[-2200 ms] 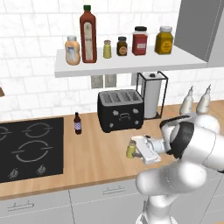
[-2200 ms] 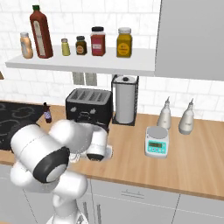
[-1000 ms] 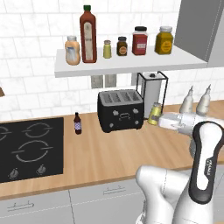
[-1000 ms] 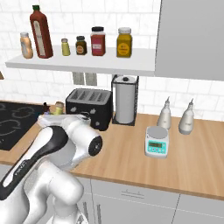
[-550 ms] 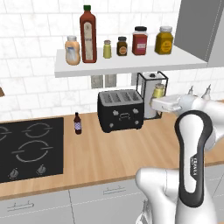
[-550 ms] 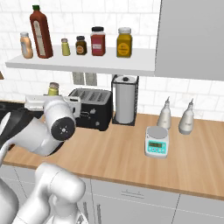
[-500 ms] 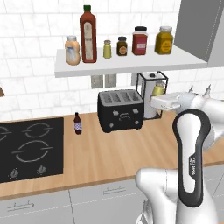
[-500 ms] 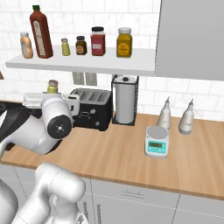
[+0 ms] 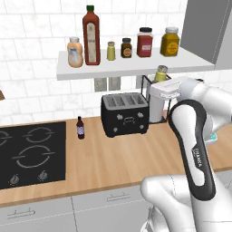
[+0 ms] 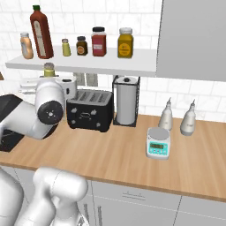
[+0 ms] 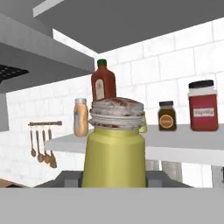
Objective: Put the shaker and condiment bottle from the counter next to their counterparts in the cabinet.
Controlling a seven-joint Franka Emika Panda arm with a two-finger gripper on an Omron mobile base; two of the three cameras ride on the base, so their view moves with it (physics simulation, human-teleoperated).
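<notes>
gripper (image 9: 162,87) clenched on the shaker (image 9: 161,74), holding it upright, grey top up. In the left base view it hangs in the air just below the front edge of the shelf (image 9: 136,69), above and right of the toaster (image 9: 125,114), in front of the paper towel holder (image 9: 152,97). In the right base view the shaker (image 10: 49,69) sits on top of the hand, left of the toaster (image 10: 90,110), under the shelf's (image 10: 88,66) left part.

Hand view: shaker (image 11: 116,148) dead centre, yellow-green body, grey ribbed cap level with the shelf board (image 11: 175,148) behind it.

On the shelf, left to right from the toaster side: squat orange bottle (image 9: 74,52), condiment bottle (image 9: 91,35) touching or just beside it, twin shaker (image 9: 111,50), small dark jar (image 9: 126,47), red jar (image 9: 145,42), yellow jar (image 9: 170,41). So the tall red bottle is up there next to the orange one. Grey cabinet panel (image 9: 207,31) closes the shelf's right end.

tabletop (image 9: 113,158): toaster at the back by the wall, tiny dark bottle (image 9: 80,128) left of it, black cooktop (image 9: 29,154) further left. Right of the toaster in the right base view: paper towel holder (image 10: 126,100), kitchen scale (image 10: 158,143) near it, two grey dispensers (image 10: 166,114) by the wall well right.
</notes>
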